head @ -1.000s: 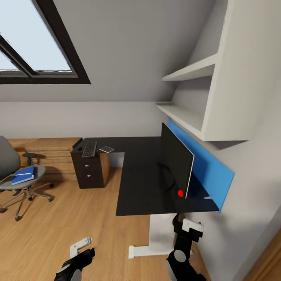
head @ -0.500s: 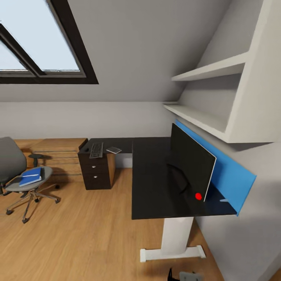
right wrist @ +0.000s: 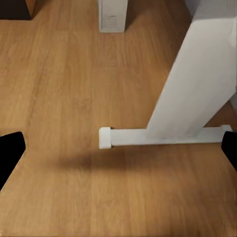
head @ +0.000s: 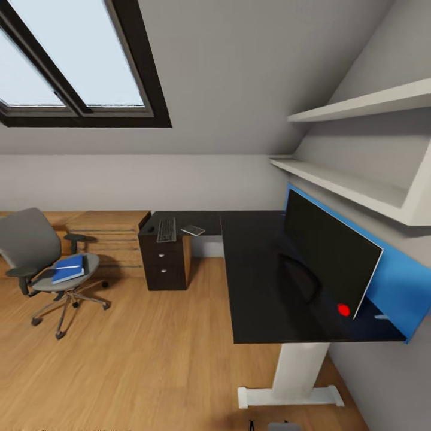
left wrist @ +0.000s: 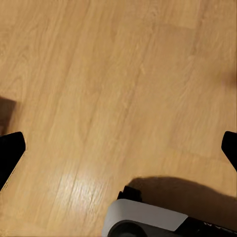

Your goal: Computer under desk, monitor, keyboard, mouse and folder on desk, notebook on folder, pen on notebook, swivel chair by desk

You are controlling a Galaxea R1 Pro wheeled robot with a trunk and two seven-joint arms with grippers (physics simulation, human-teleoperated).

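Note:
The desk [head: 263,281] has a glossy black L-shaped top, white leg and blue back panel. The monitor [head: 332,257] stands on its right wing, red dot at the lower corner. The keyboard [head: 166,230] lies on the far wing above the dark drawers, with a small grey flat item [head: 193,230] beside it that may be the notebook. The swivel chair [head: 30,245] stands at the left, away from the desk, with the blue folder [head: 67,269] on its seat. The computer and pen are out of view. My left gripper [left wrist: 118,150] is open over bare floor. My right gripper [right wrist: 118,150] is open above the desk's white foot [right wrist: 148,136].
A low light-wood cabinet [head: 111,230] sits against the far wall behind the chair. White shelves [head: 359,185] jut out above the monitor under the sloped ceiling. Wood floor [head: 149,359] stretches between chair and desk. Part of my own base [left wrist: 148,222] shows in the left wrist view.
The camera has shifted, so desk, monitor and chair sit further right in the picture. Both arms have dropped almost out of the head view's lower edge. No object has moved.

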